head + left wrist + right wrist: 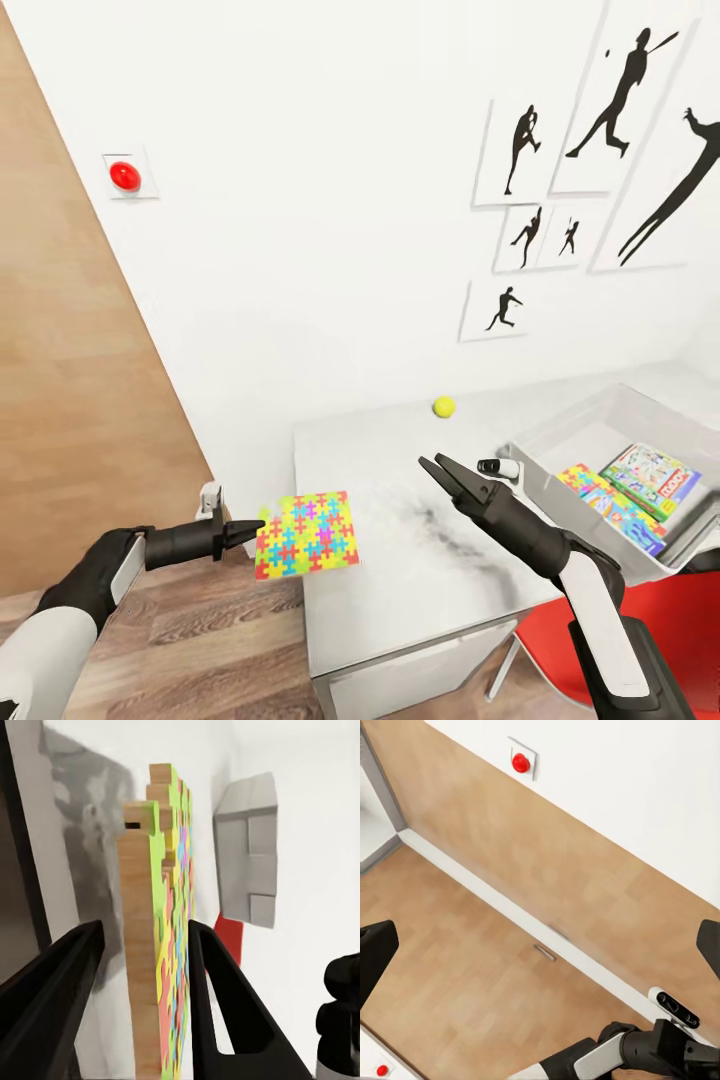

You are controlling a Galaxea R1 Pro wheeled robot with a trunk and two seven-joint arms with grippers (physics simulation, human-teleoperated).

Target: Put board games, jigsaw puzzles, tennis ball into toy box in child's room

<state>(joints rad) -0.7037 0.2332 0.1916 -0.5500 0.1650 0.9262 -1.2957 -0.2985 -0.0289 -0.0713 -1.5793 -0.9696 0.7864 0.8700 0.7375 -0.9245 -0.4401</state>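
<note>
A multicoloured jigsaw puzzle [306,535] is held up above the left edge of the white table [400,590]. My left gripper [246,530] holds the puzzle by its edge, its fingers closed on it. In the left wrist view the puzzle [157,945] stands between the two fingers [225,1005], one against its coloured face, the other against its wooden side. The tennis ball [444,406] rests near the wall. A clear toy box [560,440] at the table's right holds colourful board games [652,478]. My right gripper [446,468] hovers open over mid-table.
A red chair [600,620] stands under the table's right end. The white wall behind carries framed silhouettes [520,150] and a red button [124,176]. Wooden floor and a wooden wall panel [70,400] lie to the left.
</note>
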